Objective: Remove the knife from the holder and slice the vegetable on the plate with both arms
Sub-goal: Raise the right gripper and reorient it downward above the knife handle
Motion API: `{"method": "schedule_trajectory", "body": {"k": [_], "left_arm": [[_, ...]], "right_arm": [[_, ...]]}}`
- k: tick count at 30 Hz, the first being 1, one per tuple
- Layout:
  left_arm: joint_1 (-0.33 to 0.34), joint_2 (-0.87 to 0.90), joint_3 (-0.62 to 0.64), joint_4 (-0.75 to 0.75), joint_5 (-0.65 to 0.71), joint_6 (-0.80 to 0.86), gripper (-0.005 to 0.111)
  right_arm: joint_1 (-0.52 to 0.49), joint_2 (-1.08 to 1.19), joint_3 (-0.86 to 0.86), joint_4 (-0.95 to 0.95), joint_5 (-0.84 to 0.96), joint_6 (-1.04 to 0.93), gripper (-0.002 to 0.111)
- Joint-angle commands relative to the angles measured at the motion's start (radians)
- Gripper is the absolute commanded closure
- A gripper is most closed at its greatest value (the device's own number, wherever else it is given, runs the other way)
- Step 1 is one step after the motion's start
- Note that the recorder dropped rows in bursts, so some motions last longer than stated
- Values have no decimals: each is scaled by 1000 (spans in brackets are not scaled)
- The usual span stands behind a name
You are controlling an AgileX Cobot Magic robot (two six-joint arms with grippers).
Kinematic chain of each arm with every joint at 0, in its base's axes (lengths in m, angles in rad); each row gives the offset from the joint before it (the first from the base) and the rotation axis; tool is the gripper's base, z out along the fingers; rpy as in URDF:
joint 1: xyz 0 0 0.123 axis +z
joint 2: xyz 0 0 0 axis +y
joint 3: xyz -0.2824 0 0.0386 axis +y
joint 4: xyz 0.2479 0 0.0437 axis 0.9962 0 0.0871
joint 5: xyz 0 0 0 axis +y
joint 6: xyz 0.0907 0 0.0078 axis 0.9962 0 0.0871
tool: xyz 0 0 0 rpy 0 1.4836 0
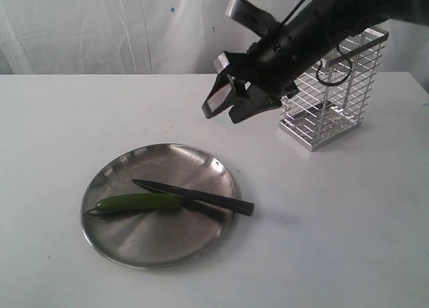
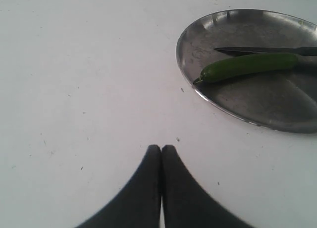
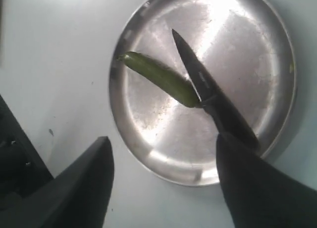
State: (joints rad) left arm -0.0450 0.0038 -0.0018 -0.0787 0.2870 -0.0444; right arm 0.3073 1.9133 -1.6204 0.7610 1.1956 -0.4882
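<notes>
Black knife (image 1: 194, 196) below right pincer (image 1: 228, 106)

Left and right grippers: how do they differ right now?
The left gripper has its black fingers pressed together, low over bare white table beside the round grey steel plate. The right gripper has its fingers spread wide, hanging above that plate. Both are empty.

We find no readable text, label, brand, number or sign anywhere here: the knife (image 1: 194, 196), the plate (image 1: 134, 254), the wire holder (image 1: 335, 94) and the white table (image 1: 348, 241) all appear unmarked.
</notes>
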Motion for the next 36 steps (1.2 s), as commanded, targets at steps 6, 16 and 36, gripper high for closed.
{"method": "schedule_trajectory", "body": {"k": [6,16,36], "left_arm": [[2,-4,2,-2,-3,-2,107],[2,-4,2,-2,-3,-2,107],[2,-4,2,-2,-3,-2,107]], "right_arm": [[6,102,-18,-17,25,-201,52],[23,202,-24,33,25,-188,52],[99,196,-93,-217,25,-311,52]]}}
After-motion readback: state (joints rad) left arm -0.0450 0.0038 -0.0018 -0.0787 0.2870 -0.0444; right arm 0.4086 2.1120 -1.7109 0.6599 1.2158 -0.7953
